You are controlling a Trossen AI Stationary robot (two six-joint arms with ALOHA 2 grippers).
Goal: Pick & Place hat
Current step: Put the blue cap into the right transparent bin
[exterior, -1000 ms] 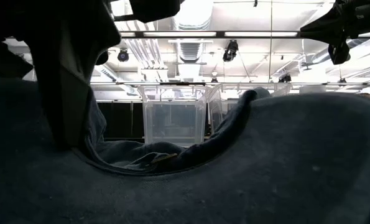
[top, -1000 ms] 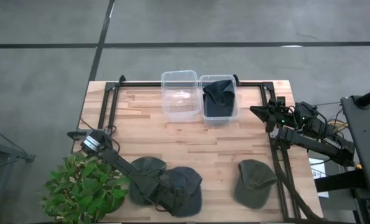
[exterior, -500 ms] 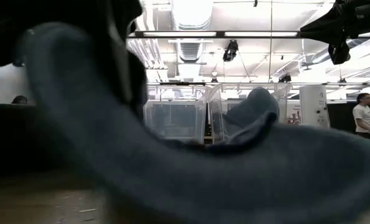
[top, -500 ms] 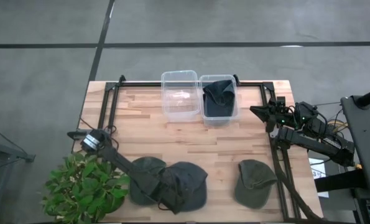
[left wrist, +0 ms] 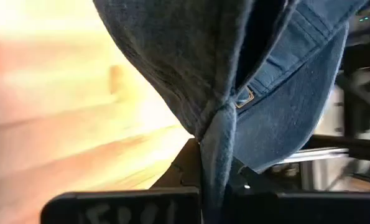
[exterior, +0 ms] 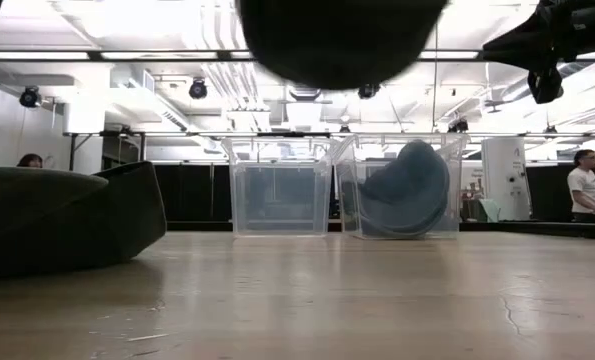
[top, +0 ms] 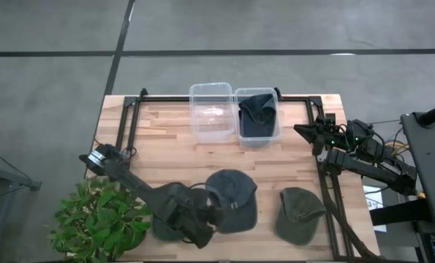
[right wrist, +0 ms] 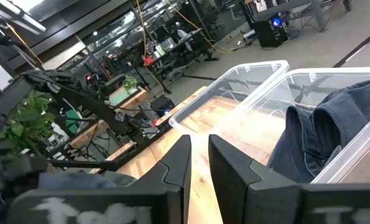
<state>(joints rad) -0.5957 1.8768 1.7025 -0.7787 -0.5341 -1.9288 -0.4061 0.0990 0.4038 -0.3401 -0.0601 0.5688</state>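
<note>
A blue-grey hat [top: 235, 196] hangs above the table's near middle, and my left gripper [top: 208, 210] is shut on it. In the low view the hat [exterior: 337, 35] shows at the top, clear of the wood. A green hat [top: 167, 210] lies crown up on the table under my left arm. A second green hat [top: 300, 213] lies to the near right. Two clear bins stand at the far edge: one [top: 211, 113] holds nothing, the other [top: 259, 117] holds a dark blue hat. My right gripper [top: 308, 131] waits at the far right, slightly open. My left gripper pinches a gathered fold of the hat's rim [left wrist: 214, 134] between its two fingers, beside the small brass buckle [left wrist: 247, 96] of the back strap. The fingers slant down from the table's left. The hat is lifted clear of the table.
A potted plant [top: 100, 219] stands at the near left corner. Black frame rails [top: 126, 120] run along the table's left, far and right sides. Bare wood lies between the hats and the bins.
My left gripper has risen and gone toward the far right, turning its wrist. The blue-grey hat, which lay on the table a second ago, is now lifted clear and has gone with it. The green hat under the arm has stayed put.
</note>
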